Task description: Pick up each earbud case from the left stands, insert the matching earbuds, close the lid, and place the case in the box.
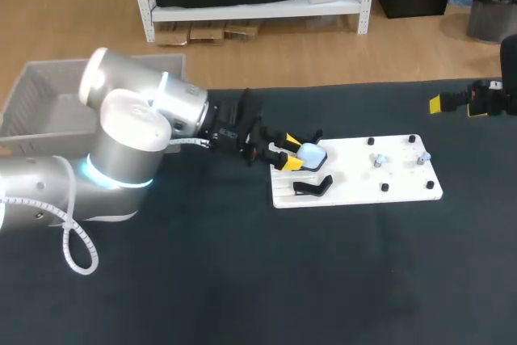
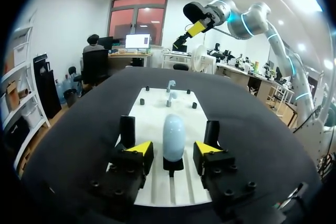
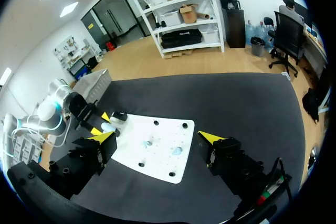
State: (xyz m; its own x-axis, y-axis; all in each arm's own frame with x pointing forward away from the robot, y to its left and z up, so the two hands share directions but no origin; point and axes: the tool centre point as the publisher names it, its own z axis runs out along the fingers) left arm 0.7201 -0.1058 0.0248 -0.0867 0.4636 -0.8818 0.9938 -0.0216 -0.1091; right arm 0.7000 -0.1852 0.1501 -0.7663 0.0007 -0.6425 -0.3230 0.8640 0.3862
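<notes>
1 earbud case [image 1: 312, 153], 2 earbuds [image 1: 378, 159], 1 board [image 1: 355, 192], 1 box [image 1: 39, 90].

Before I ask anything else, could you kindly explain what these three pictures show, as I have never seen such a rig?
These are two robot arms at a dark table. One picture looks down from a fixed camera above and behind them; the two round ones come from a camera on each arm's wrist. On the table lies a white board carrying a pale blue earbud case on a stand, an empty black stand and two small earbuds. A grey box sits at the far left. The left gripper straddles the case with open fingers, not gripping it. The right gripper hangs open and empty, off to the right.
</notes>
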